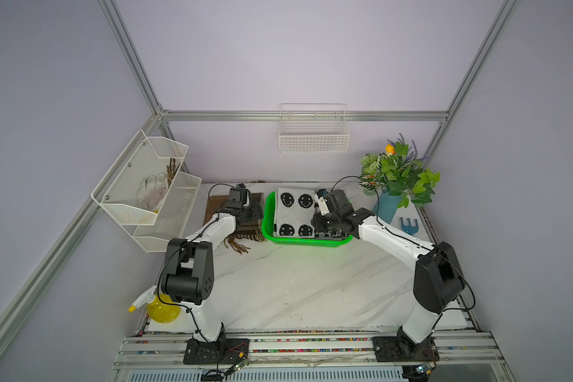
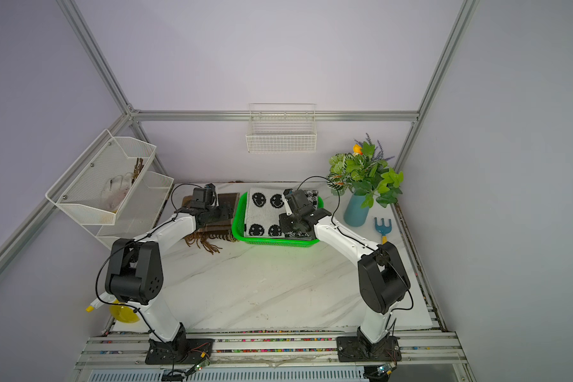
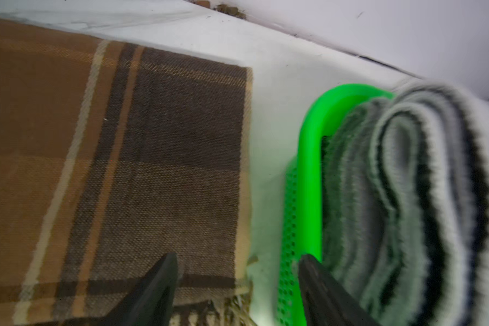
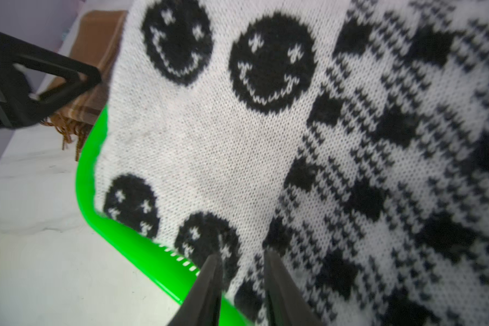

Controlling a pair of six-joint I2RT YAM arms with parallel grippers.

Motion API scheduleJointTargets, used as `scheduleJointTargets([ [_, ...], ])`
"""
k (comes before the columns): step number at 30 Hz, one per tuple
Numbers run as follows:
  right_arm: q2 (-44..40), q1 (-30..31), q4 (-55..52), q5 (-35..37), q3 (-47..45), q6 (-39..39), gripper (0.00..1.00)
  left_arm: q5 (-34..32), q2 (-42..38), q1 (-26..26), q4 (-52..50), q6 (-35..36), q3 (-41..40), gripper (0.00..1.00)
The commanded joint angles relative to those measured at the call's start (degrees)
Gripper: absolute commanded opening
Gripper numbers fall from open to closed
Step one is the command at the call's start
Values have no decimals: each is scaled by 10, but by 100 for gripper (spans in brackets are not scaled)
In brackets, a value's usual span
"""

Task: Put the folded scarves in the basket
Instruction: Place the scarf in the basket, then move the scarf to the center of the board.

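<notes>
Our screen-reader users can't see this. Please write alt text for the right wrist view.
A folded white knitted scarf with black smiley faces and checks lies in a bright green perforated plastic basket. The right claw, slightly parted, is at the scarf's edge; a brown plaid fringed scarf lies outside.

1) left arm (image 1: 212, 228): base at lower left of both top views, black elbow raised, white forearm slanting up and right toward frame centre. 2) left gripper (image 3: 236, 258): two black fingers entering at the bottom edge of the left wrist view, jaws wide apart, holding nothing. 3) right arm (image 1: 391, 241): base at lower right, elbow raised, forearm slanting up and left. 4) right gripper (image 4: 241, 254): fingers at bottom centre of the right wrist view, narrowly parted, gripping nothing.
</notes>
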Motion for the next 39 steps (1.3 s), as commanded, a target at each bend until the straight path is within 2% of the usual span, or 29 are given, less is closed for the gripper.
scheduleJointTargets([
  [1,-32,6,18,-17,-16,3,33,-53,30,5,16,14,29,78],
  [7,-56,12,29,-31,-39,8,34,-76,82,45,-13,0,89,78],
  [9,-63,13,34,-34,-46,9,33,-48,105,65,-25,7,127,75],
  [12,-76,15,37,-36,-63,7,33,-25,146,74,-42,21,177,61],
  [15,-91,15,47,-37,-81,10,33,-36,187,79,-86,7,222,37],
  [19,-102,17,54,-43,-87,11,32,10,214,86,-88,6,224,35],
  [24,-113,19,54,-47,-94,12,31,6,247,85,-155,2,253,35],
  [29,-140,21,65,-62,-107,19,30,32,223,84,-175,-5,221,34],
  [33,-143,29,75,-77,-121,26,30,-7,191,72,-219,12,180,18],
  [37,-140,43,81,-93,-124,32,30,-36,122,70,-205,8,80,18],
  [39,-139,54,86,-103,-130,34,31,-34,104,71,-212,9,56,18],
])
